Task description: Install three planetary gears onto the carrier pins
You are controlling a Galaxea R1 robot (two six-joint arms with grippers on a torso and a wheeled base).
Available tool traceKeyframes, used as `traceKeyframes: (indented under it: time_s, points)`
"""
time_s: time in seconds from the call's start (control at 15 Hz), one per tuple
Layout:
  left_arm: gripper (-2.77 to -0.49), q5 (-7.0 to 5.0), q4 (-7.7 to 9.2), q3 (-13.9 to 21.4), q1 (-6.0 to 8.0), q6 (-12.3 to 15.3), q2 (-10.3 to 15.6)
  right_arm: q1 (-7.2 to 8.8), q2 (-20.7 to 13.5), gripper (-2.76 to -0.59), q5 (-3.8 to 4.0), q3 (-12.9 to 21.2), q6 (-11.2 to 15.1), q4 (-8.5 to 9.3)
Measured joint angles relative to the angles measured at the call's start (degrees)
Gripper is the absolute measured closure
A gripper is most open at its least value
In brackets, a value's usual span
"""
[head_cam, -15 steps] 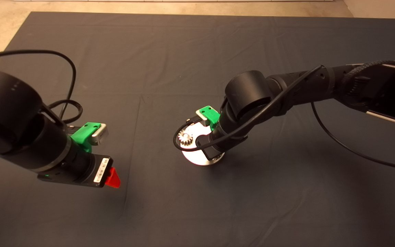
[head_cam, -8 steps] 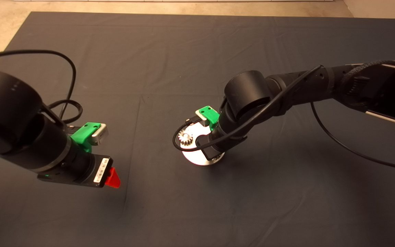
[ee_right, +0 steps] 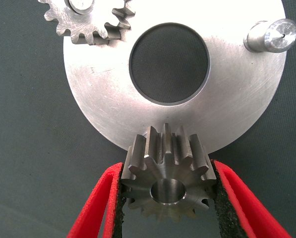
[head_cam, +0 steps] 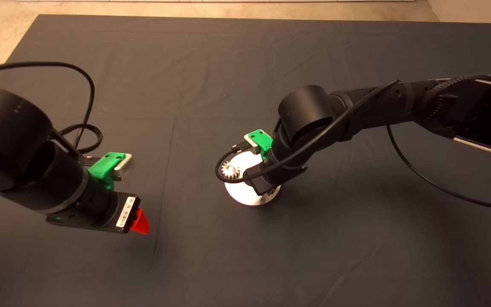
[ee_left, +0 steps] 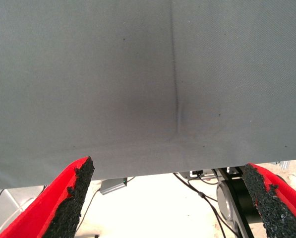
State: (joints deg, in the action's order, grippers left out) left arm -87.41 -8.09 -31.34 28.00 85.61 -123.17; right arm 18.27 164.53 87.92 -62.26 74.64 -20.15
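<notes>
- One gear [ee_right: 86, 21] sits seated on its pin.
- Right claw [ee_right: 166, 198] grips a second gear [ee_right: 166, 181] at the disc [ee_right: 113, 114] rim; one pin [ee_right: 271, 35] stands bare.
- Left claw [ee_left: 170, 198] idles spread, empty.

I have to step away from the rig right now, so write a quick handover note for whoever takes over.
Right gripper: shut on a planetary gear, held over the carrier disc edge.
Left gripper: open, empty, parked over the mat on the left.
Done: one seated gear on its pin.
Left: the held gear is not yet on a pin; one bare pin shows. The third gear and the third pin are not in view.
</notes>
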Motion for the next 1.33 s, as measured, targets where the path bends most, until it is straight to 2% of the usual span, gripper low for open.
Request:
traceKeyframes:
  time_s: [0.33,1.13,1.33]
  points:
    - [-2.18,-0.02,0.00,0.00,0.00,-0.05,0.02,-0.02,1.04,-1.02,0.01,-0.20,-0.03,0.00]
    - [-2.18,0.00,0.29,0.00,0.00,-0.22,0.16,-0.06,1.18,-1.02,0.01,-0.23,-0.02,0.01]
    - [-2.18,0.00,0.44,0.00,0.02,-0.23,0.16,-0.52,1.18,-1.01,-0.02,-0.23,-0.02,0.01]
